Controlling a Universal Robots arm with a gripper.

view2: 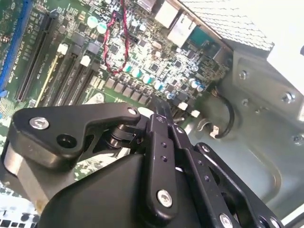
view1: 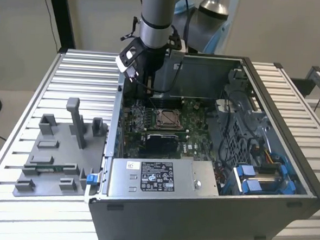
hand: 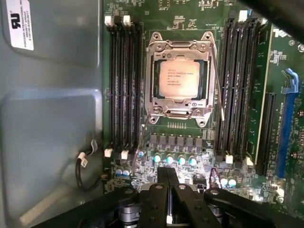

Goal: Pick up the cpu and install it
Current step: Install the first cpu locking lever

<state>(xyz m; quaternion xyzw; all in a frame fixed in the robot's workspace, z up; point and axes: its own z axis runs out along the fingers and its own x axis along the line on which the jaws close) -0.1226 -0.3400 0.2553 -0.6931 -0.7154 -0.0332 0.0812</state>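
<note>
The cpu [hand: 179,79], a small pale silver square, lies flat inside the metal-framed socket [hand: 154,47] on the green motherboard. In the exterior view the cpu [view1: 166,118] sits mid-board in the open computer case [view1: 208,221]. My gripper [hand: 168,183] hangs above the board a short way from the socket, over the row of capacitors, with its black fingers pressed together and nothing between them. In the exterior view the gripper [view1: 148,86] stands near the case's back corner on that view's left. The second wrist view has the gripper [view2: 160,108] over small board components.
Dark memory slots [hand: 124,90] flank the socket on both sides. A grey fixture tray [view1: 55,146] with plastic blocks lies outside the case on the exterior view's left. The power supply [view1: 156,177] and blue drive cages [view1: 259,178] fill the case front.
</note>
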